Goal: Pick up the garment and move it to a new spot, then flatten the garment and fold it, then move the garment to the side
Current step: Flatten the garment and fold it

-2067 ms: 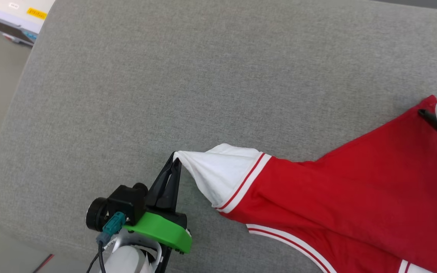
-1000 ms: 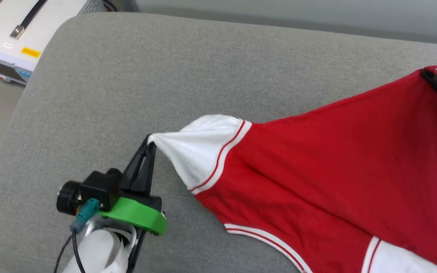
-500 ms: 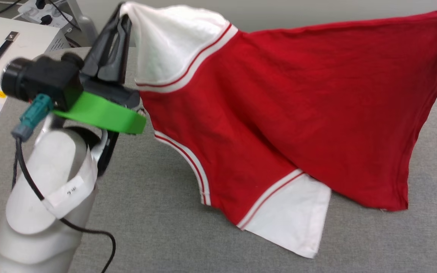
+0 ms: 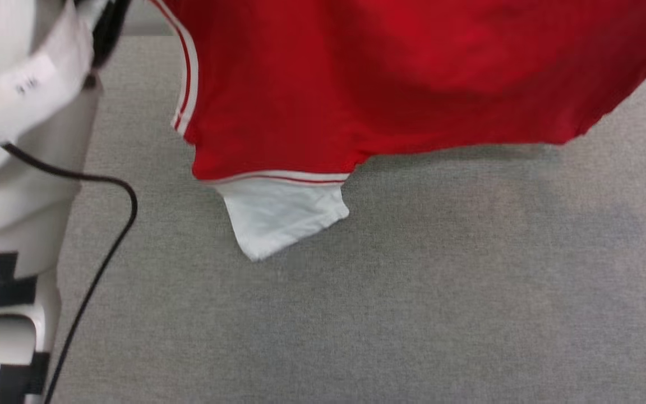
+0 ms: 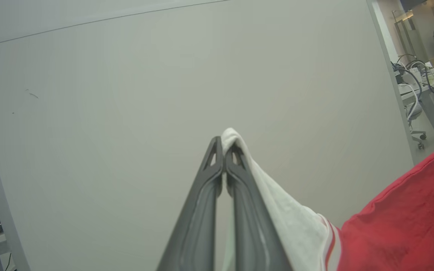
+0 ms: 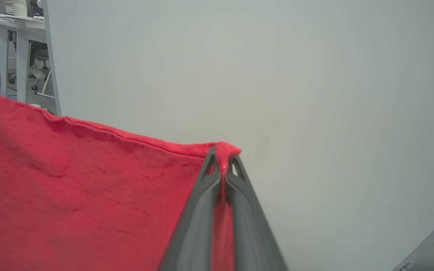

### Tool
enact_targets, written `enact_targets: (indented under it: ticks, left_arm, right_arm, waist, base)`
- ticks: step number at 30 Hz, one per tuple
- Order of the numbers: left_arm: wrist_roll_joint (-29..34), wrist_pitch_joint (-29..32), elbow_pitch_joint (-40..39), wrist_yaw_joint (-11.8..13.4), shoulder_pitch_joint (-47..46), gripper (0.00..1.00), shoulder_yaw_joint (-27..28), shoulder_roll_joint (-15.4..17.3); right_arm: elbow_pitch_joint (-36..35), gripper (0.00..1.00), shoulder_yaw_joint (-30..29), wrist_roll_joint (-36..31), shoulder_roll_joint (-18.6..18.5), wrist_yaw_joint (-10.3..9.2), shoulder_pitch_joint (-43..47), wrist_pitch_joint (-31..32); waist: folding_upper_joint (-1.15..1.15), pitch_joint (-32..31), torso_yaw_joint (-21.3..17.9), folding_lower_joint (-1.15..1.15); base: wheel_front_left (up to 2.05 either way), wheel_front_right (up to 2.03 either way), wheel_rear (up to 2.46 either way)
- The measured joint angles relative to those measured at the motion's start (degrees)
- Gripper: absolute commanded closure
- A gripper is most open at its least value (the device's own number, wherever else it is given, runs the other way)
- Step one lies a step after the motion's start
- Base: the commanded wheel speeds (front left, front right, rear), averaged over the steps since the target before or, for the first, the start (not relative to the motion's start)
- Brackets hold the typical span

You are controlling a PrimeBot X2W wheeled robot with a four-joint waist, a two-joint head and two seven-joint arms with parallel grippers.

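The garment point(image 4: 390, 78), a red jersey with white sleeves and red-and-white striped trim, hangs in the air above the grey cushion point(image 4: 413, 292). One white sleeve point(image 4: 278, 216) dangles lowest, just over the cushion. In the left wrist view my left gripper point(image 5: 223, 145) is shut on the tip of the other white sleeve point(image 5: 277, 210). In the right wrist view my right gripper point(image 6: 222, 156) is shut on a red corner of the garment point(image 6: 70, 180). My pale left forearm point(image 4: 14, 168) fills the head view's left side.
A black cable point(image 4: 104, 247) loops down beside my left forearm. A pale wall point(image 5: 164, 94) stands ahead of both grippers. A desk with clutter point(image 5: 424, 81) shows at the far right of the left wrist view, and a white table point(image 6: 17, 45) at the right wrist view's upper left.
Both grippers have lifted the garment off the cushion, from stretched flat to hanging high. The grippers have risen out of the head view's top; the lower sleeve now hangs free.
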Motion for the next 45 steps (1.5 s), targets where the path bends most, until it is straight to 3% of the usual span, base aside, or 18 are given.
enact_targets:
  ticks: [9,21,27,33,45]
  left_arm:
    - [-0.79,0.48,11.03,-0.67,-24.97,1.0,-3.61,0.43]
    - [-4.86,-3.89,26.6,-0.68,-46.87,1.0,-10.09,2.03]
    - [-8.37,-7.72,32.22,-0.68,-46.02,1.0,-14.15,2.55]
    - [-11.57,-10.49,33.74,-0.68,-39.36,1.0,-17.24,4.45]
    - [-13.58,-11.48,24.88,-0.47,-16.09,1.0,-17.13,7.87]
  right_arm:
    - [10.1,1.0,0.3,-5.9,5.02,0.01,-22.87,-0.91]
    - [28.76,1.0,5.97,-10.11,10.46,0.0,-44.89,-11.32]
    - [35.3,1.0,11.37,-9.55,11.13,0.01,-45.53,-15.62]
    - [38.66,1.0,16.72,-6.23,11.09,0.01,-41.46,-19.39]
    - [39.06,1.0,28.38,1.96,11.1,0.0,-25.48,-24.7]
  waist:
    - [0.0,8.81,-1.06,0.0]
    - [0.0,18.96,-2.86,0.01]
    - [0.0,21.73,-3.21,0.01]
    - [0.0,21.47,-3.21,0.01]
    - [0.0,15.55,-2.41,0.0]
  base:
    - [0.0,0.0,0.0]
    - [0.0,0.0,0.0]
    - [0.0,0.0,0.0]
    - [0.0,0.0,0.0]
    - [0.0,0.0,0.0]
